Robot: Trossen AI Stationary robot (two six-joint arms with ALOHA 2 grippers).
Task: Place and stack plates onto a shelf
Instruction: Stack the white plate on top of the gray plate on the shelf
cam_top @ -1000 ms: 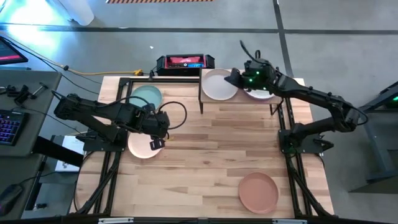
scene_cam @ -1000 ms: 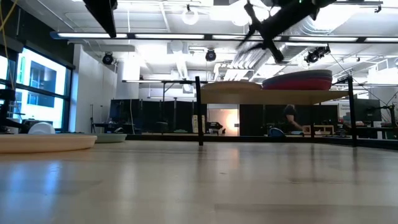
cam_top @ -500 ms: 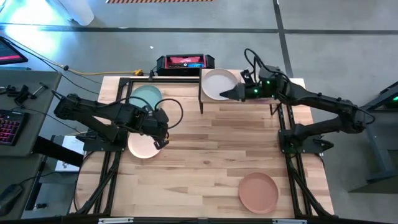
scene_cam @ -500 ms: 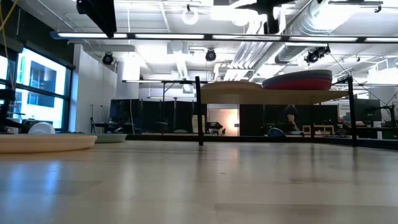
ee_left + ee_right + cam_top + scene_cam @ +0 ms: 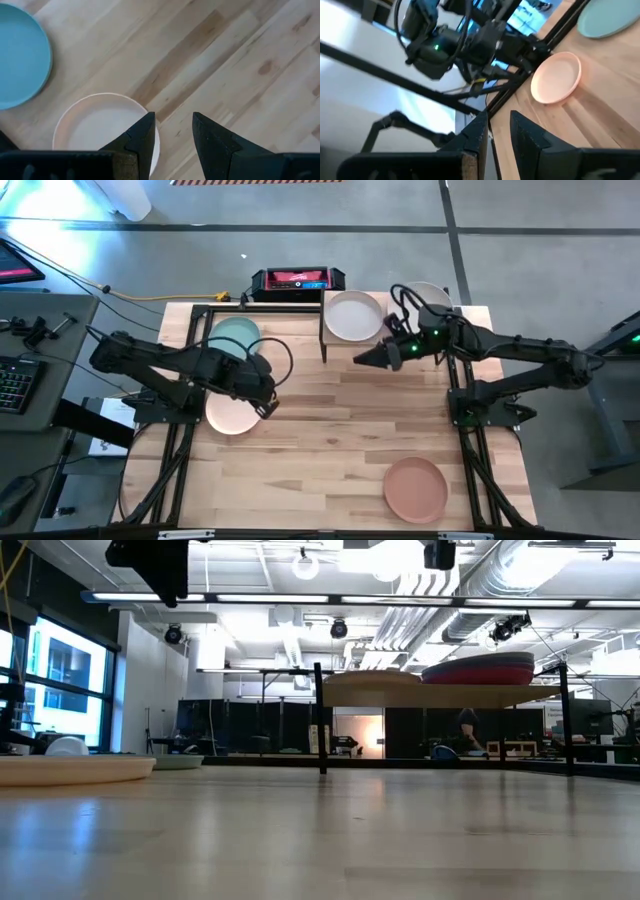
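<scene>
Shelf (image 5: 385, 340) stands at the far edge of the desk (image 5: 330, 430), right of centre. From overhead I see a cream-white plate (image 5: 353, 315) on its left half; on its right half a stack with a grey plate (image 5: 436, 293) on top, partly hidden by the right arm. The low view shows that stack (image 5: 478, 670) with a magenta layer under the grey.

Left gripper (image 5: 268, 406) hangs at the right rim of the peach-pink plate (image 5: 228, 413) on the desk's left side. Its jaws stand apart and hold nothing; in its wrist view one finger overlaps the plate's rim. The teal plate (image 5: 234, 336) lies just beyond, toward the far edge.

Right gripper (image 5: 362, 359) is in front of the shelf, above bare desk. Its jaws are nearly together, with only a narrow gap, and empty.

A terracotta brown plate (image 5: 416, 488) lies alone near the desk's front right.
</scene>
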